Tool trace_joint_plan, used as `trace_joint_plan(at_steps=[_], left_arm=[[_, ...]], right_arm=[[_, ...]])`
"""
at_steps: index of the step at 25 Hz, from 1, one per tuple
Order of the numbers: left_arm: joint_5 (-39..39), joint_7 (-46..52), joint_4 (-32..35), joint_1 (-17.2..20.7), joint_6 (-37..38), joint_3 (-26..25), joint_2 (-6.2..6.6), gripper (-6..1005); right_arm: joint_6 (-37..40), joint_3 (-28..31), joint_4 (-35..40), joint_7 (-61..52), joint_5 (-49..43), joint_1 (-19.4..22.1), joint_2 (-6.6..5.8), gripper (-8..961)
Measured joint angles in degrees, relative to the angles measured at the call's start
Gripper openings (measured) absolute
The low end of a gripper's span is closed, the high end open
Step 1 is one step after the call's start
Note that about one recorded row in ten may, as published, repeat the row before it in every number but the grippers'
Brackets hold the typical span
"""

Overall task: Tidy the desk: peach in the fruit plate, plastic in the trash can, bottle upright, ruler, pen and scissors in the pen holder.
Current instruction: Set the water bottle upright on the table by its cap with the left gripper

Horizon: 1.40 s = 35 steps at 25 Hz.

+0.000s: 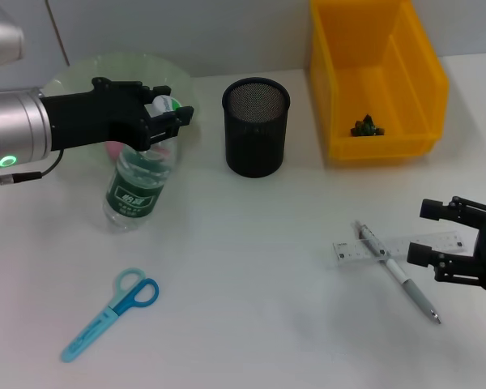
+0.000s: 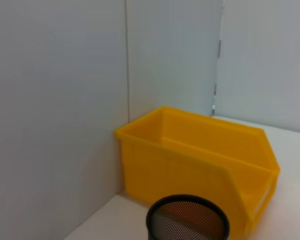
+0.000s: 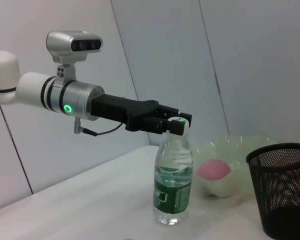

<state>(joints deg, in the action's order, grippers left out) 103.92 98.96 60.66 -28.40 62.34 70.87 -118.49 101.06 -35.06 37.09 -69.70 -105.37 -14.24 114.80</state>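
Note:
A clear bottle (image 1: 136,185) with a green label is held tilted in front of the pale green fruit plate (image 1: 73,74). My left gripper (image 1: 167,113) is shut on its cap, also seen in the right wrist view as the left gripper (image 3: 176,124) atop the bottle (image 3: 172,185). The pink peach (image 3: 214,170) lies in the plate (image 3: 245,147). A dark bit of plastic (image 1: 366,126) lies in the yellow trash can (image 1: 421,61). The ruler (image 1: 437,241) and pen (image 1: 398,274) lie crossed beside my open right gripper (image 1: 429,233). Blue scissors (image 1: 113,312) lie at the front left.
The black mesh pen holder (image 1: 255,126) stands between plate and trash can, and shows empty from above. The left wrist view shows the pen holder (image 2: 187,220) and the trash can (image 2: 200,155) against a grey wall. White tabletop lies between the scissors and the ruler.

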Motion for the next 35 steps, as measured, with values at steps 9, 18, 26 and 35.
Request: trace_joint_plan(at_steps=[9,18,26,35], left_arm=[[-4.2,-1.0,-0.2,2.5,-0.3,-0.9,-0.03,431],[-8.6,-4.5,-2.6,3.5,-0.5,-0.9,0.02,432],[-9.0,-4.7,-2.9,4.0,-0.8,-1.0,-0.01,432],[-11.4,-5.9,-3.0,5.3,-0.7,-1.0,-0.02,432]], right_arm=[[0.0,0.0,0.0,0.0,0.0,-0.1,0.12,832],[0.0,-0.3,0.0,-0.1,-0.1,-0.2,0.16,832],[0.0,-0.6,0.0,-0.5,-0.1,-0.3,0.13,833],[0.0,-0.6,0.0,-0.5,-0.5,-0.3,0.01,833]])
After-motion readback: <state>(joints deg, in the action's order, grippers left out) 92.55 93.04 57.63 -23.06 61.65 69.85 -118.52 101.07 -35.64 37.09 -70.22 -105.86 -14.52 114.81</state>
